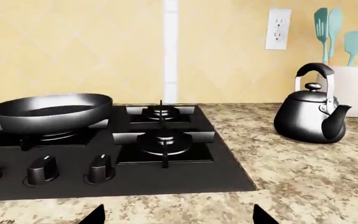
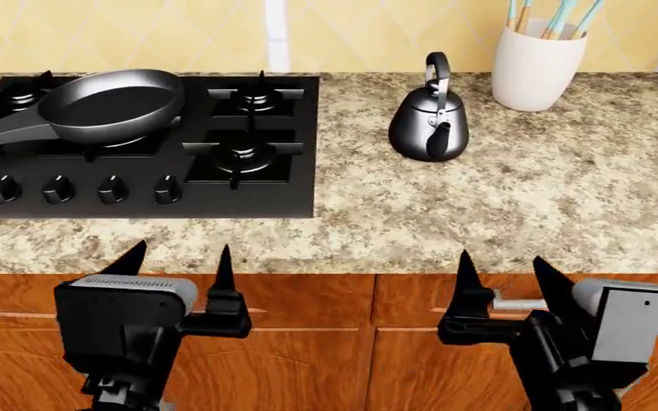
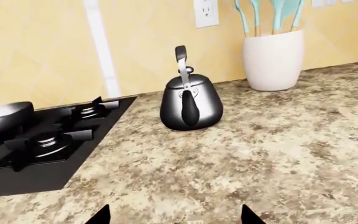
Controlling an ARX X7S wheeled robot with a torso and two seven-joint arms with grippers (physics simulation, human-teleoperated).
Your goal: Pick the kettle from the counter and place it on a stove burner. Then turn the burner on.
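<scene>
The kettle (image 2: 428,119) stood upright on the counter (image 2: 558,188), just beside the hob's (image 2: 134,201) right edge and apart from it, at roughly 1 o'clock from the head view's centre. Its spout faced the cabinet side. Its arched handle stood upright over the lid.

The counter was speckled beige-and-brown granite over reddish wooden cabinets (image 2: 352,342). A yellow tiled wall (image 1: 73,46) rose behind it, carrying a white vertical strip and a white outlet (image 1: 278,29). A white utensil holder (image 2: 537,67) with teal utensils stood at 2 o'clock from the kettle, near the wall.

The black hob lay at 9 o'clock from the kettle. A frying pan (image 2: 112,105) sat on a burner left of the hob's rightmost column. The nearest stove burner (image 2: 243,155), uncovered, sat at 8 o'clock from the kettle. A row of black knobs (image 2: 83,188) lined the hob's front edge.

The left gripper (image 2: 181,261) and right gripper (image 2: 500,270) hung in front of the cabinets, below the counter edge. Both had their fingers spread, holding nothing.
</scene>
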